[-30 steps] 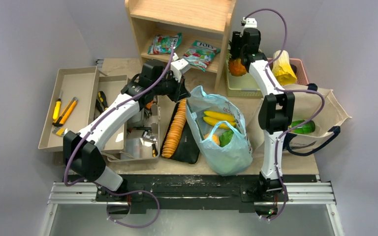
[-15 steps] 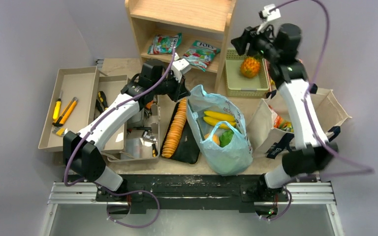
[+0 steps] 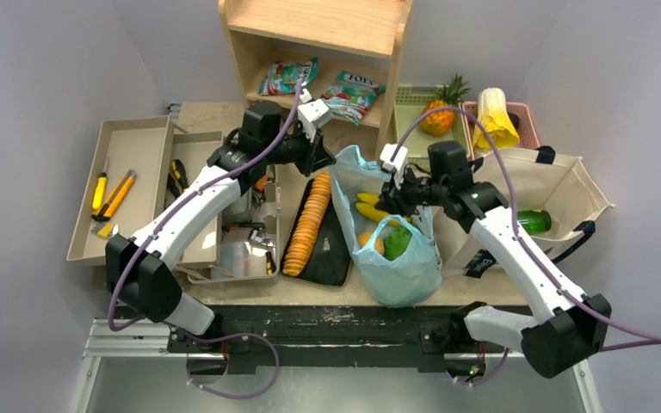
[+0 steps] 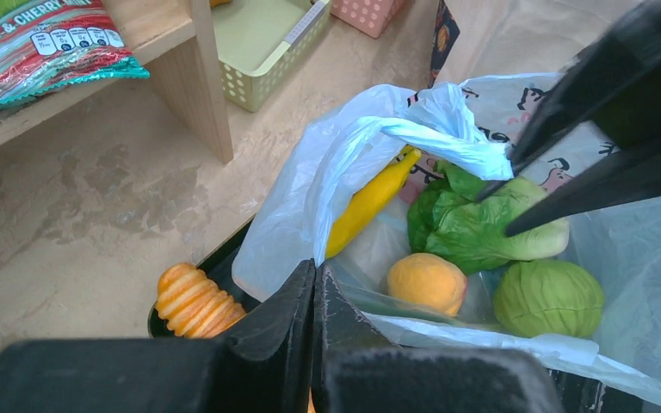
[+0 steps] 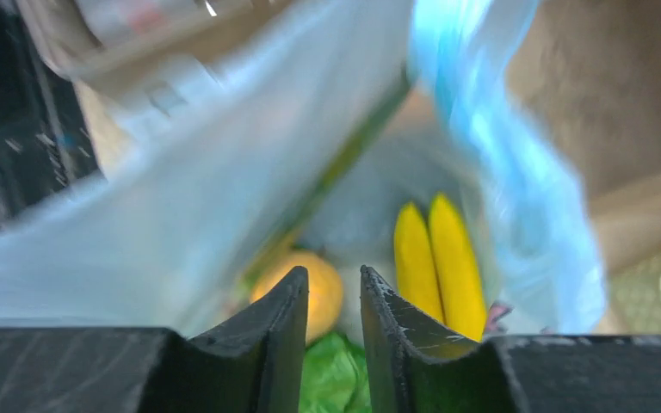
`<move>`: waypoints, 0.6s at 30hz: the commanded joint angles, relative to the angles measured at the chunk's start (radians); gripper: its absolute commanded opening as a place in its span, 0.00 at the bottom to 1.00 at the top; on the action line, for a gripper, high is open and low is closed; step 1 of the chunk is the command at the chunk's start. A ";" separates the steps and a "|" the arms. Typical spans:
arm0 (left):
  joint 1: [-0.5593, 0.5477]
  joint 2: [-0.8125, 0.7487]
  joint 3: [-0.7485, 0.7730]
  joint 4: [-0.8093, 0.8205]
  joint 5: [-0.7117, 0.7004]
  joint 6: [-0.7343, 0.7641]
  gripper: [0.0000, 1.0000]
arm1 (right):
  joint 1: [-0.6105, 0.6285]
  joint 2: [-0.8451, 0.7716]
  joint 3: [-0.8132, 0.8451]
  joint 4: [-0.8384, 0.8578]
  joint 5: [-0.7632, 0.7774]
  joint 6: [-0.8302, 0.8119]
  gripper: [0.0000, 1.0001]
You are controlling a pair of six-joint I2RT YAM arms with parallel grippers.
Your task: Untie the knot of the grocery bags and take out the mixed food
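The light-blue plastic bag (image 3: 396, 267) stands open mid-table. My left gripper (image 4: 314, 274) is shut on its left rim, holding it up. Inside lie yellow produce (image 4: 370, 198), an orange (image 4: 426, 284), a leafy green cabbage (image 4: 473, 232) and a round green cabbage (image 4: 546, 297). My right gripper (image 5: 331, 275) hovers over the bag's mouth, its jaws slightly apart and empty, above the orange (image 5: 323, 288) and the yellow produce (image 5: 443, 258). The cream tote (image 3: 568, 185) at right holds a green bottle (image 3: 535, 222). A pineapple (image 3: 439, 116) sits in the green basket (image 3: 413, 129).
A wooden shelf (image 3: 318, 34) with green-and-red snack packets (image 3: 288, 77) stands behind the bag. A black tray with a long, ridged loaf of bread lies left of it. Tool trays (image 3: 129, 172) fill the left side. A pink basket (image 3: 525, 125) holds pale produce (image 3: 495, 120).
My right arm swung from the green basket at the back, leaving the pineapple there, down to the blue bag's mouth, and its jaws narrowed. The left gripper stayed put.
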 commanded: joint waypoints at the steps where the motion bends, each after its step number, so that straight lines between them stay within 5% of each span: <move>1: 0.003 -0.048 0.018 0.057 0.037 -0.008 0.00 | 0.013 -0.047 -0.141 0.077 0.163 -0.148 0.31; 6: 0.001 -0.055 0.006 0.075 0.032 -0.009 0.00 | 0.114 -0.011 -0.216 0.043 0.313 -0.195 0.42; 18: -0.009 -0.049 0.005 0.064 0.015 -0.003 0.00 | 0.150 0.101 -0.347 0.405 0.633 -0.108 0.60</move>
